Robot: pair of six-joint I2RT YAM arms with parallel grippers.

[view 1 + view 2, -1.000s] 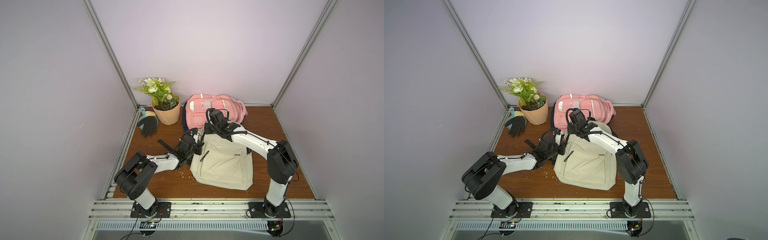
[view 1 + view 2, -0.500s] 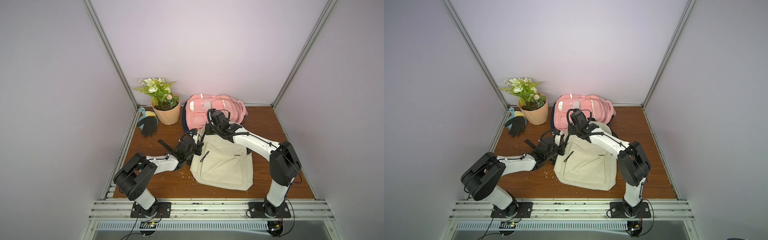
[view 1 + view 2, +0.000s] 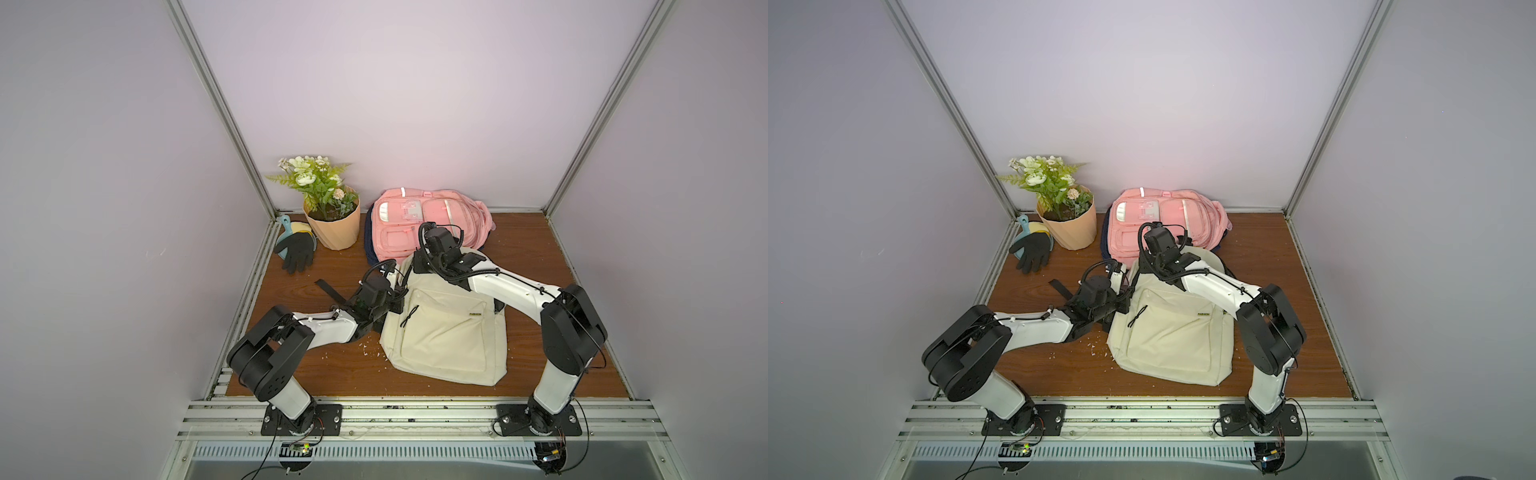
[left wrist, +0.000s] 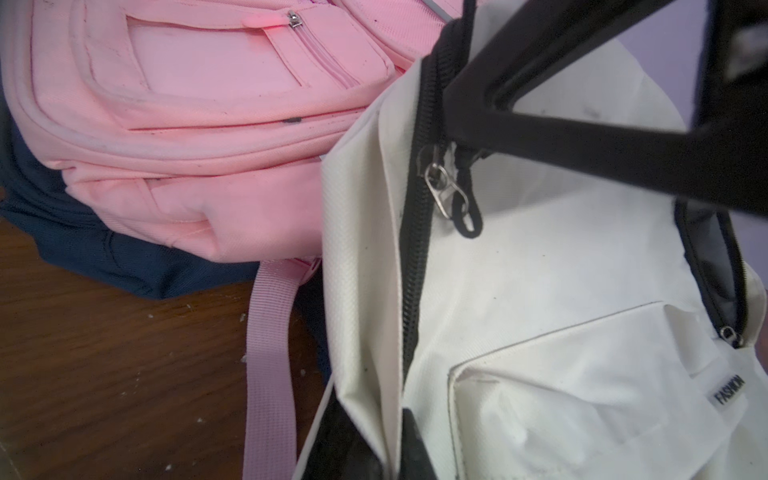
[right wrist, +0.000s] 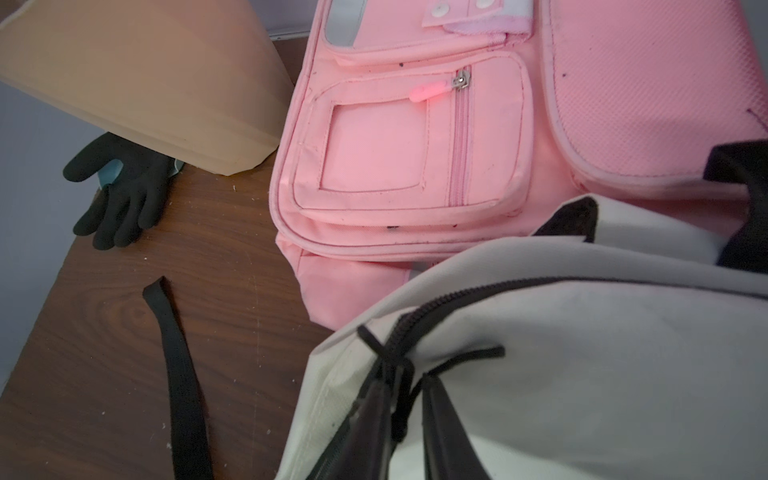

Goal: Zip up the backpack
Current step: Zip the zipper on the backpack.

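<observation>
Cream backpack (image 3: 449, 332) is lying flat at the middle of the tabletop (image 3: 540, 257), top toward the back edge, as the left gripper (image 4: 380, 432) is pinching fabric beside the partly closed zipper (image 4: 415, 270) and the right gripper (image 5: 409, 399), jaws narrowly parted, is straddling the cord pull (image 4: 467, 216), the next move likely calling for a firm pinch and a draw along the open track.
</observation>
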